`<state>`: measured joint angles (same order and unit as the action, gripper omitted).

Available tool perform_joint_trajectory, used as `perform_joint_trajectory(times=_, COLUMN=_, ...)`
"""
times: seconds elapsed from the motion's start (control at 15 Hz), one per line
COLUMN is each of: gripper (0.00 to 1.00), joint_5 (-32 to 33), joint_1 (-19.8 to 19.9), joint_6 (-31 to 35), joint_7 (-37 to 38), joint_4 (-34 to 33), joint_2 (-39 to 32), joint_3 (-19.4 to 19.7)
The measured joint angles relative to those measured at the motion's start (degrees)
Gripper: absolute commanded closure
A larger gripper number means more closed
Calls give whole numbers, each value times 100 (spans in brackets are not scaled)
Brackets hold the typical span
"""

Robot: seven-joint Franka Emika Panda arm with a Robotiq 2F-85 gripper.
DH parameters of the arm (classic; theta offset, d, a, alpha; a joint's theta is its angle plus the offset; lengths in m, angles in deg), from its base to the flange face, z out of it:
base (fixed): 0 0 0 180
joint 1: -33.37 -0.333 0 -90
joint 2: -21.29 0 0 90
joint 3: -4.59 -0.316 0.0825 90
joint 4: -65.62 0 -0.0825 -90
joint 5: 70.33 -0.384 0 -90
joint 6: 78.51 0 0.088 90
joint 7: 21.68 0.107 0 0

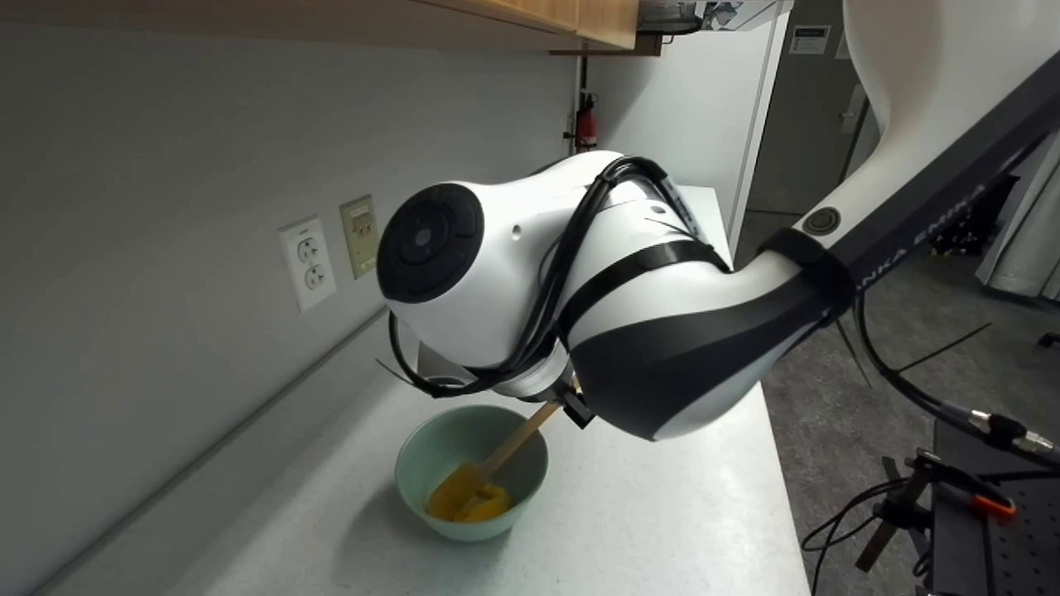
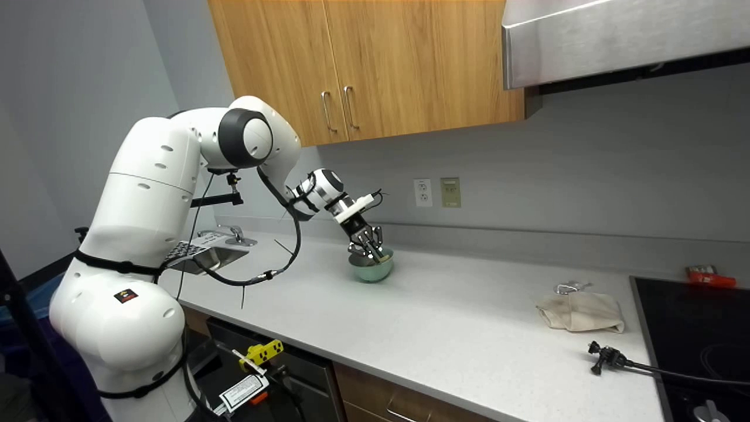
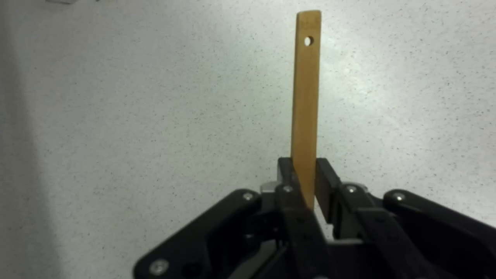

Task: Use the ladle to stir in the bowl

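The ladle is a yellow-orange utensil with a flat head and a long thin handle. In an exterior view the ladle (image 1: 520, 434) leans tilted in the bowl, its head low inside. The pale teal-green bowl (image 1: 435, 451) stands upright on the counter, with yellow at its bottom; it also shows in an exterior view (image 2: 372, 271). In the wrist view my gripper (image 3: 304, 164) is shut on the handle (image 3: 306, 97), whose holed end sticks out past the fingertips. In an exterior view my gripper (image 2: 375, 253) is at the bowl; the arm mostly hides it in an exterior view (image 1: 580, 411).
The wall with outlets (image 1: 308, 263) runs close behind the bowl. Wooden cabinets (image 2: 410, 70) hang above. A sink (image 2: 220, 258) lies beyond the arm. A folded cloth (image 2: 581, 312), a black clamp with cable (image 2: 612, 357) and a cooktop (image 2: 703, 328) are farther along the counter.
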<state>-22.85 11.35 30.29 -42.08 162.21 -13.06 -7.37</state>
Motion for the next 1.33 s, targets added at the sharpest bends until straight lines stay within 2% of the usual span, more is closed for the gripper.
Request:
perform_joint_trajectory(times=0.6, gripper=96, joint_5=285, joint_1=-27, joint_6=-827, joint_7=-291, joint_4=-261, joint_2=0, joint_3=-1)
perform_joint_trajectory(times=1.07, gripper=96, joint_5=1279, joint_1=-37, joint_6=-893, joint_7=-233, joint_4=-261, joint_2=-15, joint_3=17)
perform_joint_trajectory(times=1.33, gripper=96, joint_5=1474, joint_1=-72, joint_6=-893, joint_7=-174, joint_4=-261, joint_2=-71, joint_3=-4)
